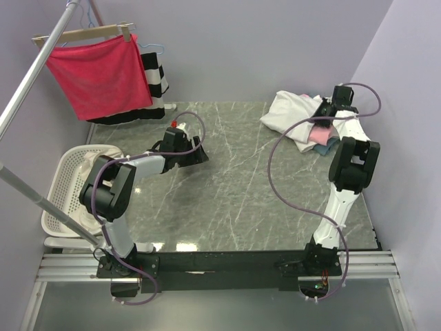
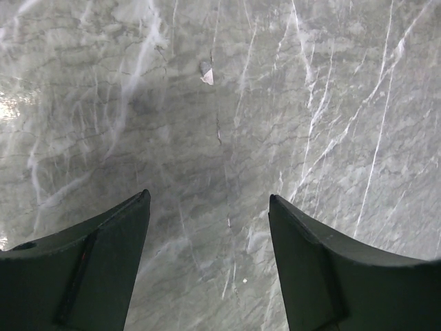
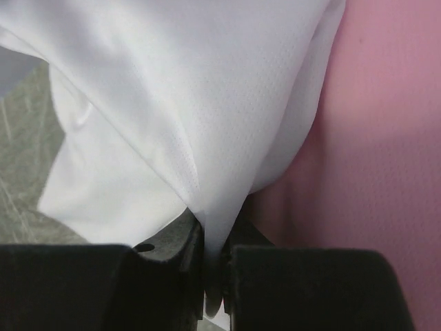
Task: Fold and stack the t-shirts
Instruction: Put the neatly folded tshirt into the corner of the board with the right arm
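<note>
Right hand (image 3: 213,258) pinches white t-shirt (image 3: 172,103) on marble table (image 1: 227,200).

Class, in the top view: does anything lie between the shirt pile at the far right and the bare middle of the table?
Nothing visible does. The right gripper is shut on the white t-shirt, and the table from there to its middle shows only marble. The left gripper hangs open farther left, off that path.

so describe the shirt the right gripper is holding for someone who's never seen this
Look to the far right corner of the marble table, where a heap of shirts lies. It is the white t-shirt on top, pinched by the right gripper; the pink shirt lies beneath it.
</note>
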